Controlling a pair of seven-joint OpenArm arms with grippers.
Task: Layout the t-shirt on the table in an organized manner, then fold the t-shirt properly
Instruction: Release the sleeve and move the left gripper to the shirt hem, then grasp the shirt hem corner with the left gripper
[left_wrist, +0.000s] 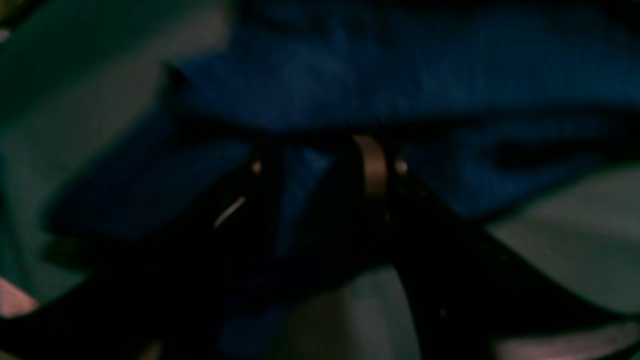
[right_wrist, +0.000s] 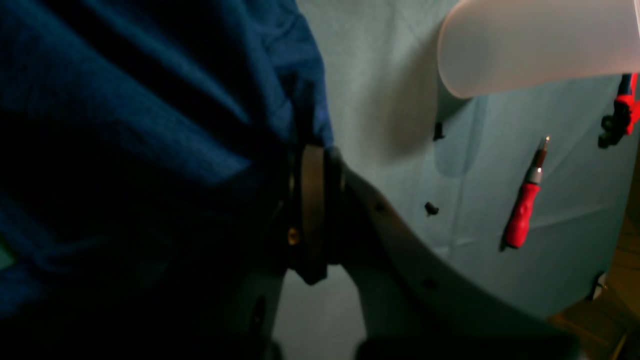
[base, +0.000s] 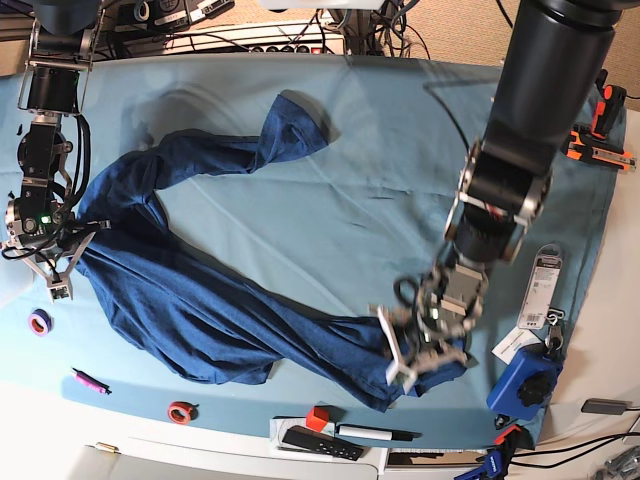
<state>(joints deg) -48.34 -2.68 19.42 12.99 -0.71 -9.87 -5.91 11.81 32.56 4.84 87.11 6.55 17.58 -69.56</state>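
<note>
a: left gripper (base: 420, 345) first. near the bench's front right corner, jaws part open around a fold of the t-shirt (base: 200, 300); the left wrist view shows blue cloth between the pads.

b: right gripper (base: 62, 250)?

a: at the left edge, closed down on the shirt's other end; its wrist view has cloth bunched at the jaw. the shirt runs twisted between them across the table (base: 380, 130), one loop reaching toward the back edge.

b: risks?

a: my judgement: pulling apart while it's roped up could tighten the twist, not flatten it. a thin pinch may slip. dragging toward the front edge could sweep the red ring (base: 181, 411), the pink marker (base: 88, 381) or the purple tape roll (base: 39, 322) off.

b: any writing?

a: a tag (base: 541, 288) by the right edge carries print, too small to read. red screwdriver (right_wrist: 524, 207): no visible brand.
</note>
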